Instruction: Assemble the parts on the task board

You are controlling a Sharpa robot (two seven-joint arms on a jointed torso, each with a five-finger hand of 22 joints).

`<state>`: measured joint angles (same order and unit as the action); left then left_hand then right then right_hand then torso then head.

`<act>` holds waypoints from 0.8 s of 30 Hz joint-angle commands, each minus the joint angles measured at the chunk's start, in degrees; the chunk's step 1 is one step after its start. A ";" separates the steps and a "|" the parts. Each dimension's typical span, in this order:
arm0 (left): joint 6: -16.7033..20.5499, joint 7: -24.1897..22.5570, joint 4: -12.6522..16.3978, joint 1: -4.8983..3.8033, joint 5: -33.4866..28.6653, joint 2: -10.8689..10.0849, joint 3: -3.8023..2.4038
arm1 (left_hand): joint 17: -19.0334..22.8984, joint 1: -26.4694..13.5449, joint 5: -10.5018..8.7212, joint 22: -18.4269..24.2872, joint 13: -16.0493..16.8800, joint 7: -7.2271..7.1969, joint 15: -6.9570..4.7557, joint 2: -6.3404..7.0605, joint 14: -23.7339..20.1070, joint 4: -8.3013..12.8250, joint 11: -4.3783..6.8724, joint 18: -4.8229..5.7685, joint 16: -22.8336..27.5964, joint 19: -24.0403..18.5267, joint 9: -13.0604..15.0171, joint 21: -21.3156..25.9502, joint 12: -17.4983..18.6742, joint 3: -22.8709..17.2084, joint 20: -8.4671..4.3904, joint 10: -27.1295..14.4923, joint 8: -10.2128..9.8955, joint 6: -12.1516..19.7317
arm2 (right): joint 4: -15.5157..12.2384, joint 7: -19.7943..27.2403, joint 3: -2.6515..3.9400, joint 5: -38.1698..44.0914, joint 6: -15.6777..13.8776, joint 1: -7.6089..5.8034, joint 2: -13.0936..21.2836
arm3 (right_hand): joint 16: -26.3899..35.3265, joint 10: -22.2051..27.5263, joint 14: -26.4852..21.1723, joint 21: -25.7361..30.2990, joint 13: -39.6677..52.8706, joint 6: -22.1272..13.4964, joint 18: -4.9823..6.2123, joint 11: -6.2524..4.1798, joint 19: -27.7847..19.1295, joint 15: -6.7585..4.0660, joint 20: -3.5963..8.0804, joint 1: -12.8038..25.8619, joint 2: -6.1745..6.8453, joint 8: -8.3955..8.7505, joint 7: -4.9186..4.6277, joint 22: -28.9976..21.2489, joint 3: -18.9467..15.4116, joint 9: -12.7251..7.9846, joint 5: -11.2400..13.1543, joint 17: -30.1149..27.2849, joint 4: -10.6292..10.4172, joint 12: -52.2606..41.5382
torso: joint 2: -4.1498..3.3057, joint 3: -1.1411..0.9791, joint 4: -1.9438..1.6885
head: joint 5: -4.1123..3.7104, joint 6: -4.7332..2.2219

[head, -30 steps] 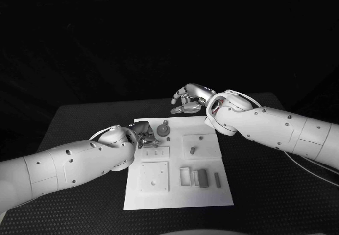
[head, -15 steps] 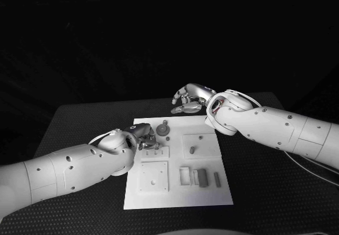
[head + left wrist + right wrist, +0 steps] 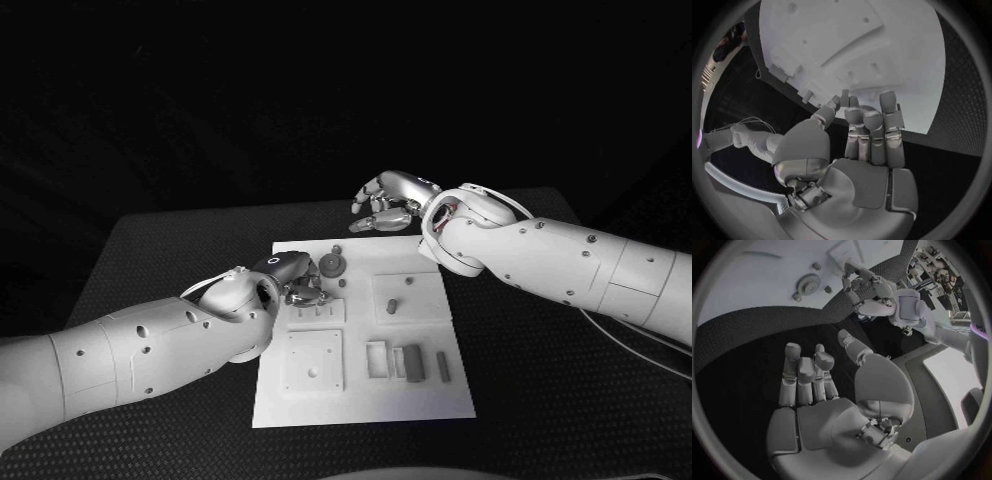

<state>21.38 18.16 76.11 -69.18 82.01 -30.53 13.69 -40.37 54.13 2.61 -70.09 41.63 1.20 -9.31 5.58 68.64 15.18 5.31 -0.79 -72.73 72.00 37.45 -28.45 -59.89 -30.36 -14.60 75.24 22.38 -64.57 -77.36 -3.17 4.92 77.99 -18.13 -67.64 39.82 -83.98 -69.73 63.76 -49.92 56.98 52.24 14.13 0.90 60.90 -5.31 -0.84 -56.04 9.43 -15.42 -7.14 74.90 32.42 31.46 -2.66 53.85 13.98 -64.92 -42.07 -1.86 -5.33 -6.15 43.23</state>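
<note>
The white task board (image 3: 368,395) lies in the middle of the black table. A round grey gear part (image 3: 333,265) stands near its far left corner, with small pegs (image 3: 343,283) beside it. My left hand (image 3: 296,280) hovers at the board's left edge, just short of the gear, with its fingers curled downward. In the left wrist view a small piece (image 3: 844,95) shows at the thumb and fingertip of that hand (image 3: 861,145); whether it is held is unclear. My right hand (image 3: 387,205) hangs over the bare table beyond the board's far edge, with its fingers loosely apart and nothing in them (image 3: 823,390).
On the board sit a square plate (image 3: 313,360), a raised block with pegs (image 3: 408,297) and several upright bars (image 3: 415,362). Black table (image 3: 144,260) surrounds the board. My right forearm (image 3: 562,265) spans the board's far right side.
My left arm has barely moved, keeping the hand about as far from the gear. The right arm has not moved.
</note>
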 commanded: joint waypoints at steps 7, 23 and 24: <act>-2.48 0.07 0.19 0.08 1.54 -0.06 -0.02 | 0.29 -0.07 0.15 -0.08 -0.15 0.11 -0.32 1.49 -0.38 1.19 -0.20 0.53 -0.35 -0.07 -0.02 0.55 0.45 -0.45 -0.24 0.00 -0.44 0.27 | 0.04 0.29 0.03 -0.18 0.59 0.13 0.05 | 0.33 0.33 -0.18 0.40 -0.09 -0.35 0.87 -0.03 -0.36 0.13 -0.21 0.60 0.03 0.38 -0.22 0.28 0.06 0.00 -0.12 -0.06 -0.45 0.34 | 0.01 0.00 0.00 | -0.07 0.12; -4.68 0.71 -0.13 0.39 2.45 0.22 -0.02 | 0.56 0.08 0.16 -0.19 -0.14 0.37 -0.26 1.87 -0.72 1.40 -0.45 0.54 -0.54 -0.23 -0.17 0.86 0.41 0.75 -0.23 -0.24 -0.97 0.78 | 0.06 0.30 0.03 -0.26 0.63 0.19 0.11 | 0.34 0.36 -0.20 0.42 -0.10 -0.40 0.87 -0.02 -0.38 0.14 -0.20 0.66 0.05 0.43 -0.23 0.28 0.06 -0.01 -0.12 -0.06 -0.55 0.34 | -0.02 0.00 0.01 | -0.17 0.14; -4.67 0.73 -0.14 0.40 2.50 0.22 -0.02 | 0.56 0.10 0.16 -0.19 -0.14 0.37 -0.26 1.87 -0.73 1.40 -0.45 0.54 -0.54 -0.23 -0.17 0.86 0.41 0.76 -0.23 -0.24 -0.98 0.78 | 0.06 0.30 0.03 -0.28 0.63 0.20 0.11 | 0.34 0.37 -0.20 0.42 -0.10 -0.40 0.87 -0.02 -0.38 0.14 -0.20 0.67 0.05 0.43 -0.23 0.28 0.06 -0.01 -0.12 -0.06 -0.56 0.34 | -0.02 0.00 0.01 | -0.18 0.14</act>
<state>17.69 18.88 75.95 -68.85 83.71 -30.44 13.69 -39.90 53.97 2.60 -70.21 41.58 1.52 -9.53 7.25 68.21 16.57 5.11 -0.79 -72.96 71.75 37.36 -27.78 -59.66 -29.85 -14.63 75.03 21.58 -64.05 -77.30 -3.16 4.92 77.77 -18.06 -67.49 39.90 -83.98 -69.74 63.77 -49.66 56.94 51.95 14.12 0.90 60.90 -5.30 -0.84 -56.04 9.43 -15.17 -7.25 74.90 32.58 31.46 -2.66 53.86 13.82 -64.92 -42.08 -1.87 -5.32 -6.28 43.35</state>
